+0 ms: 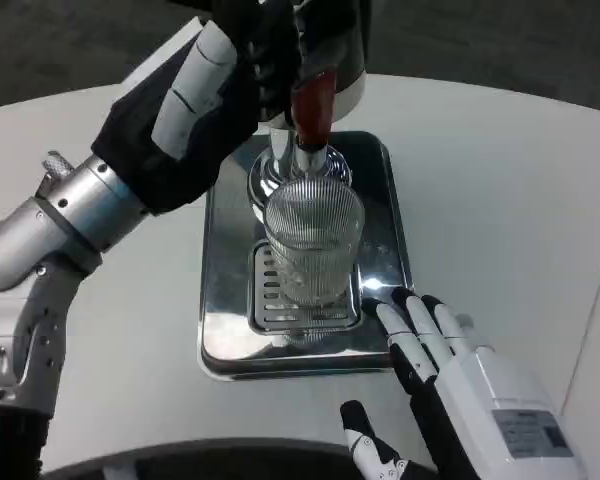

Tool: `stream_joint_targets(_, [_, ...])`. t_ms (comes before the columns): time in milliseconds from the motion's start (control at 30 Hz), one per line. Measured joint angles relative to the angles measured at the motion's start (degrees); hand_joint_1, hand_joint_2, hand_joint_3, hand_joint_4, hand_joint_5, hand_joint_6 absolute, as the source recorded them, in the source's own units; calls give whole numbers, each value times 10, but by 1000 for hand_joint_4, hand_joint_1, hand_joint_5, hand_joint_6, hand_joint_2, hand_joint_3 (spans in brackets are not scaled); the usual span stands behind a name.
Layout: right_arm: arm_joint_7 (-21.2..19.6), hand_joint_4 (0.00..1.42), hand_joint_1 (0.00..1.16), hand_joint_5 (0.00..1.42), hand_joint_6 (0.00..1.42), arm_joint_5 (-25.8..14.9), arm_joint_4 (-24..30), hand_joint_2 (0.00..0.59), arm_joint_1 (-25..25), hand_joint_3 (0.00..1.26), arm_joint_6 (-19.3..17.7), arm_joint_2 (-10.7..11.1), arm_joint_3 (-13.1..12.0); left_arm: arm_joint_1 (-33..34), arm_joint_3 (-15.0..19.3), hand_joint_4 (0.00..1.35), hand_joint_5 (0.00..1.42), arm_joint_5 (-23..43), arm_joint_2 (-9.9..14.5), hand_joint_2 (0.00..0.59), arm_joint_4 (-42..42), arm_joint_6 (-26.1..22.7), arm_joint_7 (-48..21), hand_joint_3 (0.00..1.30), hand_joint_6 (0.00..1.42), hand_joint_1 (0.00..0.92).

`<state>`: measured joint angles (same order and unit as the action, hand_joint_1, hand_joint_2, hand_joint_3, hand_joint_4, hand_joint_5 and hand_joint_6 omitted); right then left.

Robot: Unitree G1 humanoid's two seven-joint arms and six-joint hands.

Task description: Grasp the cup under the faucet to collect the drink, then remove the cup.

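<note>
Looking at your right hand [460, 375] first, low and right of centre in the frame: it holds nothing, with its fingers spread and their tips at the front right corner of the steel drip tray [225, 340], just short of the cup [313, 240]. The ribbed clear cup stands upright on the tray's slotted grate, at the frame's centre, directly below the faucet [302, 160]. Your left hand [220, 85] is up in the upper left, against the dark dispenser [330, 40] next to the red tap lever [313, 100]; you cannot tell whether its fingers grip the lever or only touch it. The tray sits on a white, rounded worktop [500, 200] that runs across the frame. Beyond the worktop's far edge, along the top, the floor [500, 40] is dark grey.
</note>
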<state>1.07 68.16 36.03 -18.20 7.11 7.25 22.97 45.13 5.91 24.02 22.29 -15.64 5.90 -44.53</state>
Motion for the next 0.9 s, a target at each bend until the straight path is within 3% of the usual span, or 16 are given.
stream_joint_targets(667, [-1, 0, 340, 0, 77, -11, -1, 476, 3, 84, 1, -5, -14, 4, -28, 0, 3, -70, 5, 120, -13, 79, -26, 0, 0, 0])
stream_joint_targets(900, [-3, 0, 341, 0, 80, -24, -1, 476, 6, 84, 2, -10, -29, 2, -50, 0, 33, -144, 32, 119, -2, 175, -22, 0, 3, 0])
